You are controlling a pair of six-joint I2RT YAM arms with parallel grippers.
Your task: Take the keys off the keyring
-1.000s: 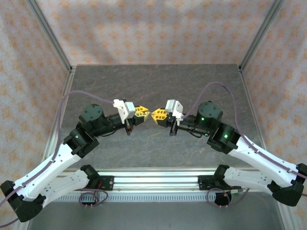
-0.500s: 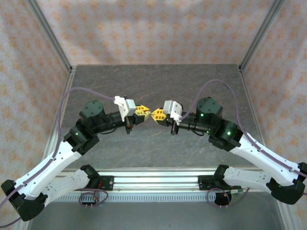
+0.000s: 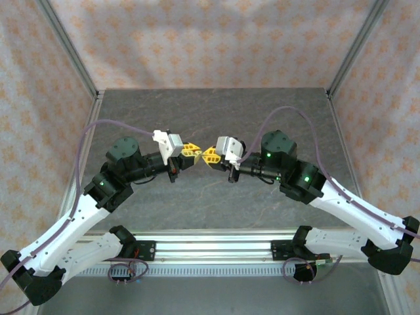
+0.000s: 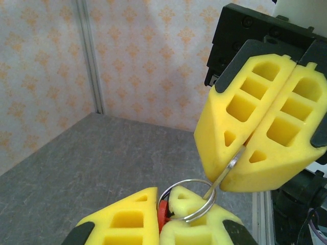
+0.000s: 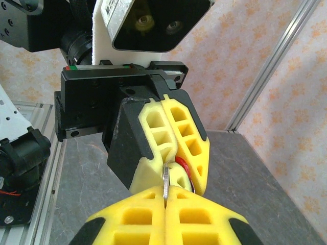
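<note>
The left gripper [image 3: 194,151] is clamped on the tiny bright red oblong keyring tag [image 4: 163,217], the right gripper [image 3: 209,155] on the small silvery metal key [image 5: 166,181], a thin wire ring [image 4: 196,214] between.

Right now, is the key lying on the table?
No: the key is pinched in the shut right gripper, up off the table.

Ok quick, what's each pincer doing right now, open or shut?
The left pincer: closed, holding the red keyring tag.
The right pincer: closed, holding the small key.
</note>
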